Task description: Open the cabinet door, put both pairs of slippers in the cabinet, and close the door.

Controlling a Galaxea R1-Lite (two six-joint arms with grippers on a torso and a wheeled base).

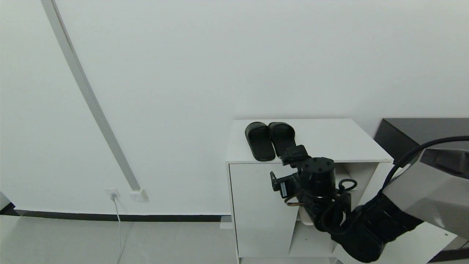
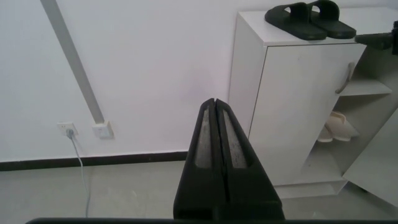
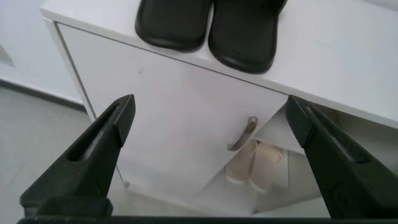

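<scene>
Closest to me, in the left wrist view, is the left gripper (image 2: 215, 155). Its two fingers are pressed flat together with nothing between them. It is about as high as the cabinet top and well away from the cabinet (image 2: 292, 112), out over the grey floor (image 2: 124, 193).

In the right wrist view I see the right gripper (image 3: 211, 155). Its fingers (image 3: 93, 155) are spread very wide and hold nothing. It is up at the front edge of the cabinet top, just in front of the black slippers (image 1: 270, 140). In the head view its tip is right by the heel of the right-hand black slipper, but I cannot tell if it touches.

Both black slippers lie side by side, flat on top of the white cabinet, toes to the wall (image 1: 183, 73).

One cabinet door (image 1: 258, 209) is shut. Its handle (image 3: 242, 134) is on the edge next to the open side. On the other side the cabinet is open, and the open door (image 1: 414, 242) swings out toward me.

Inside the open side I can see the pale slippers (image 2: 339, 127). They sit together on a shelf, below the top shelf.

Off to the side, a socket (image 1: 111, 193) is low on the wall with a white cable (image 1: 119, 227) running down from it.
</scene>
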